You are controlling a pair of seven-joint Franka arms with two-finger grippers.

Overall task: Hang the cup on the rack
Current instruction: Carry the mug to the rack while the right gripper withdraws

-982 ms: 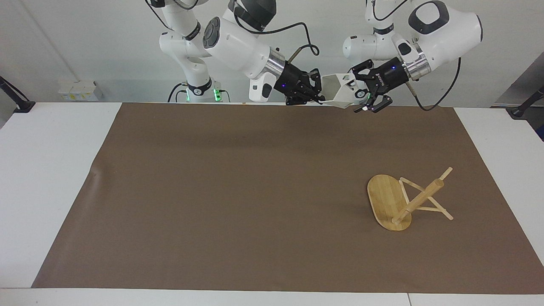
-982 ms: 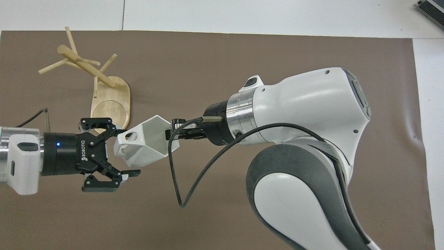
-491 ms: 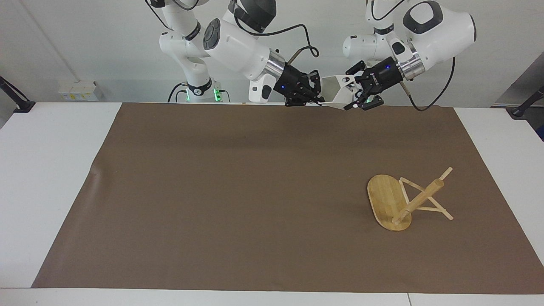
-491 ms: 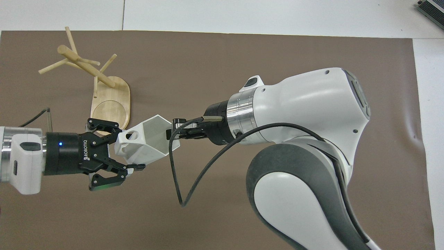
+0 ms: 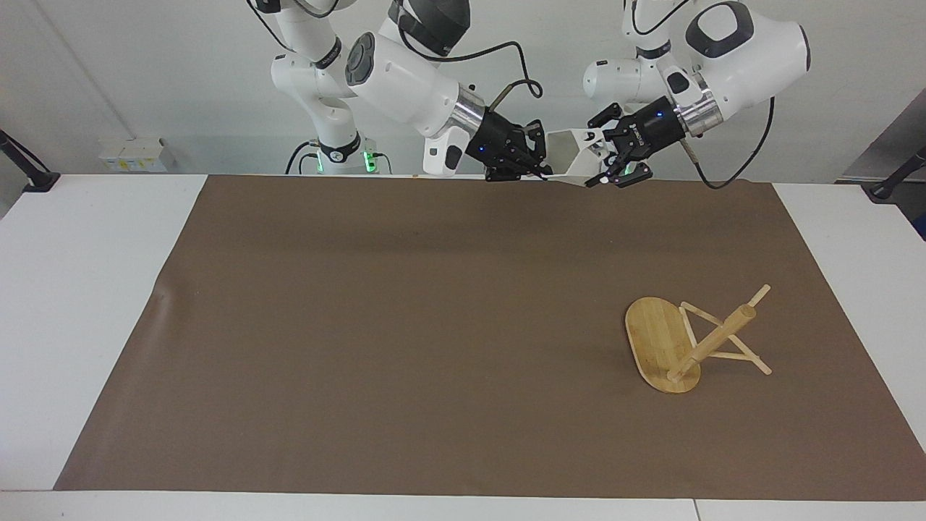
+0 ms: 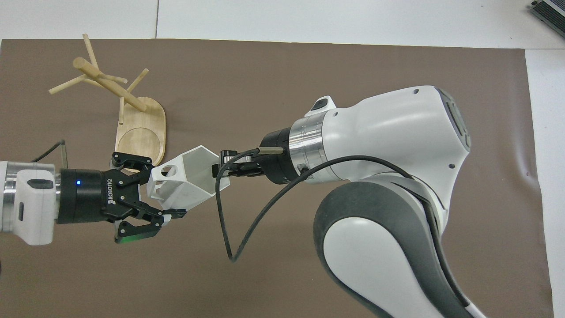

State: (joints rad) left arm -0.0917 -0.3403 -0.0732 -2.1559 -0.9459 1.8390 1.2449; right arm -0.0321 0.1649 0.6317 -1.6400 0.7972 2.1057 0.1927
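Note:
The white faceted cup (image 5: 574, 155) hangs in the air between both grippers, over the middle part of the mat. My right gripper (image 5: 542, 162) is shut on its rim; it also shows in the overhead view (image 6: 219, 170). My left gripper (image 5: 600, 161) is closed around the cup's (image 6: 190, 176) handle end, one finger on each side, seen in the overhead view (image 6: 165, 191). The bamboo rack (image 5: 662, 340) stands upright on its base on the mat toward the left arm's end, its post pointing up.
A brown mat (image 5: 405, 325) covers most of the white table (image 5: 72, 289). A black cable (image 6: 247, 221) loops from the right wrist under the cup's height. The rack's oval base (image 6: 141, 128) is just past the left gripper in the overhead view.
My left gripper has moved in on the cup's handle end and its fingers have closed from wide open onto it. The right gripper and the cup have hardly moved.

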